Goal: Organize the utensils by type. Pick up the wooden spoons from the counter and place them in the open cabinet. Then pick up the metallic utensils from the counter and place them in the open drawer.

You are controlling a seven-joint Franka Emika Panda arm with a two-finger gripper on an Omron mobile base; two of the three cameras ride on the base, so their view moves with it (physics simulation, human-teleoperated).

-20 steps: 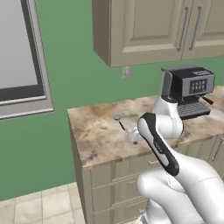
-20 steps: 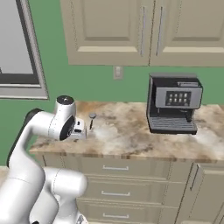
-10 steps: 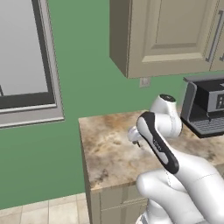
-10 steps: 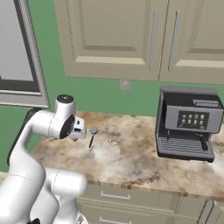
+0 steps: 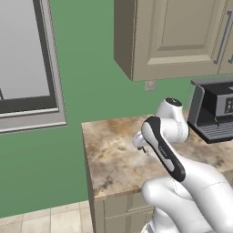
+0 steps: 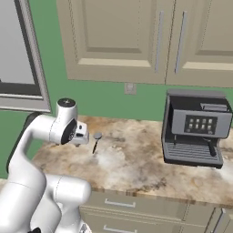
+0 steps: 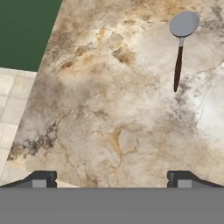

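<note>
One of the metallic utensils (image 7: 179,52), with a round grey head and a thin dark handle, lies on the marbled counter (image 7: 109,113) at the upper right of the hand view. It also lies just right of the hand in the right base view, metallic utensil (image 6: 96,141). My gripper (image 7: 111,180) hangs open above the counter's left end, with nothing between its fingertips (image 7: 41,179). The utensil is ahead of it and off to the right, apart from it. The wooden spoons, the open cabinet and the open drawer are out of view.
A black coffee machine (image 6: 195,129) stands on the counter (image 6: 136,159) to the right. Wall cabinets (image 6: 136,36) with shut doors hang above. The counter's left edge (image 5: 86,154) drops to a tiled floor (image 7: 12,100) beside a green wall (image 5: 82,68).
The whole picture has shifted: the base has driven, so the counter and coffee machine now sit closer and further right. The arm keeps its pose and the gripper stays open.
</note>
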